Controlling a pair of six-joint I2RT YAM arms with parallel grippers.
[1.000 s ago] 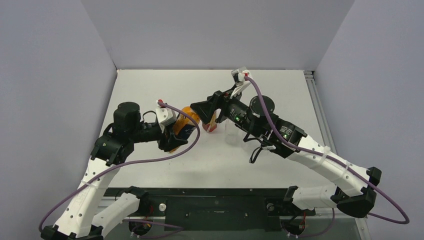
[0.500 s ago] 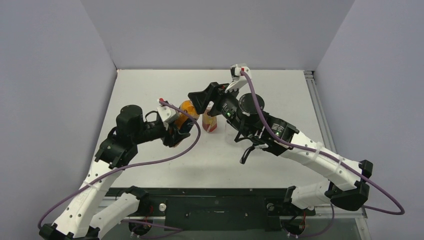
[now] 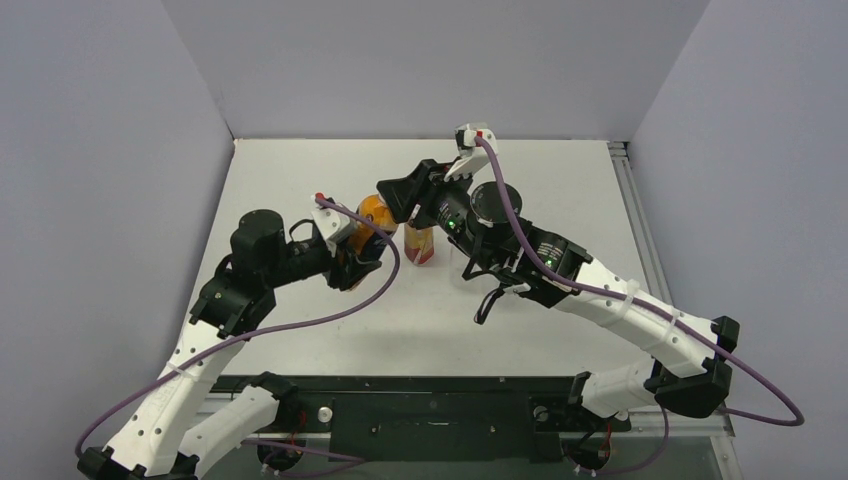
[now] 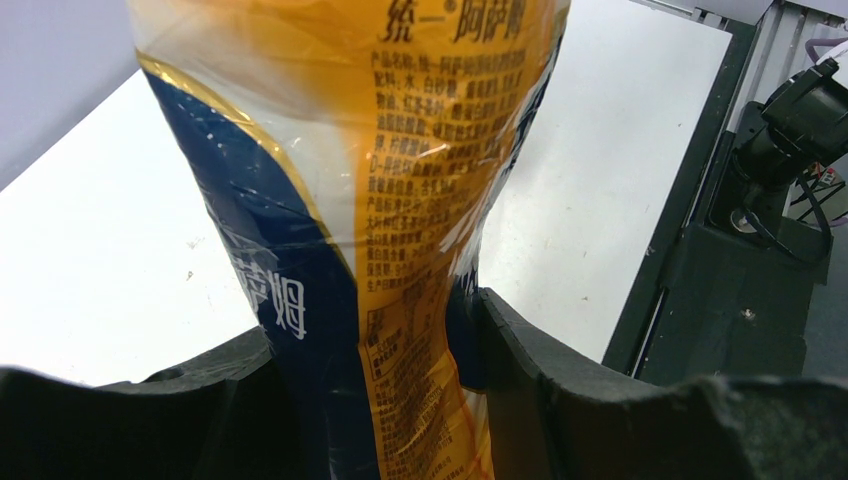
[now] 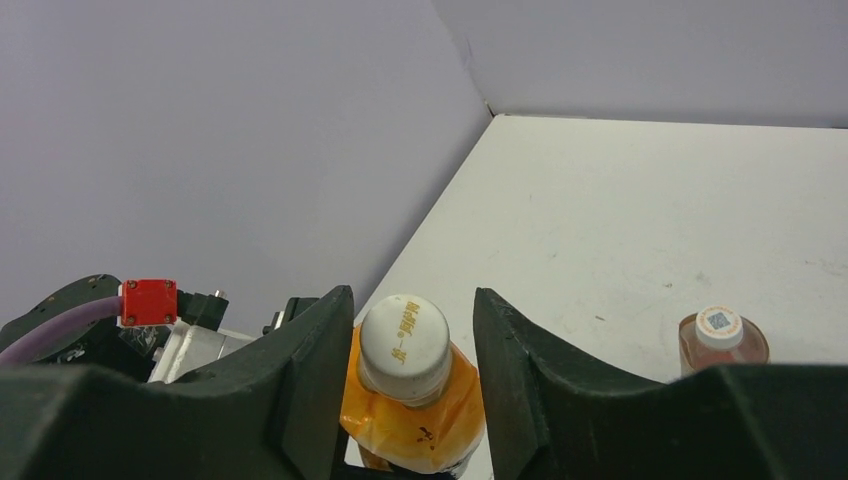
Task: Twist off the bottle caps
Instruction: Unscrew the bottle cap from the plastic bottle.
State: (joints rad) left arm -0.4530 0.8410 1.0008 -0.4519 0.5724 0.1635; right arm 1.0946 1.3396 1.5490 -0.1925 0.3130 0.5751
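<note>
Hidden or cut off first. In the left wrist view the orange bottle fills the frame. Its top and base are both cut off, and only the dark blue and orange label shows. The left claw pinches it at the waist, with a black finger pressed to each side. We cannot tell whether its base rests on the table. From above, the right arm covers the neck, so only an orange patch shows there.

The right claw straddles that bottle's white cap, spread slightly wider than the cap. A sliver of table shows between the cap and one finger, and a thinner gap shows on the other side.

The brown bottle stands upright near the orange one, apart from both claws. The right wrist view cuts off its body, leaving the shoulder and the second cap, which is white with a small printed square we cannot read. A clear bottle just beside the brown one is faint and half under the right arm. We cannot make out its cap.

Surface: a white table with faint scuffs and specks. Pale lilac-grey walls close three sides, and a metal rail runs along the right edge.
</note>
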